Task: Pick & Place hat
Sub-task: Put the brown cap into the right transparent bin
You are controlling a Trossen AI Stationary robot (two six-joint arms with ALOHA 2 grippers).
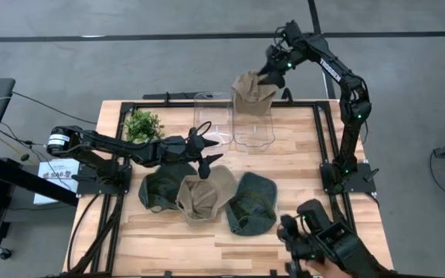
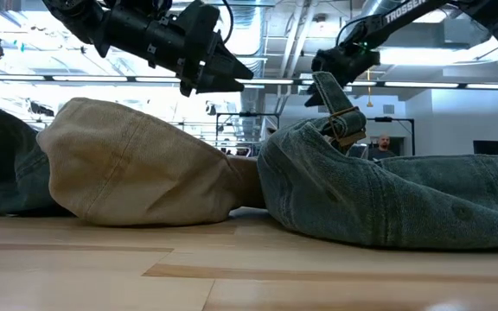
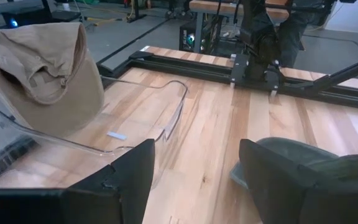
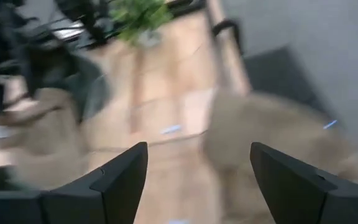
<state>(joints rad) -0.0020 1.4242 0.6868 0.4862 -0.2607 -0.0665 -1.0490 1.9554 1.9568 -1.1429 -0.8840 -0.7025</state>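
One soft tan cloth hat (image 1: 252, 93) is already sitting in the clear plastic bin (image 1: 253, 123), while the left end effector (image 1: 205, 147), fingers spread and empty, is hanging over three more hats beside that bin.

Looked like a robotics lab or workshop. Wooden table (image 1: 284, 166) sat on a grey concrete floor (image 1: 168, 66), ringed by black metal framing (image 1: 319, 131). Cables (image 1: 29, 100) ran loose across the floor. Low view showed exposed ceiling ducts (image 2: 335, 13), fluorescent lights and a person (image 2: 385, 143) in the background.
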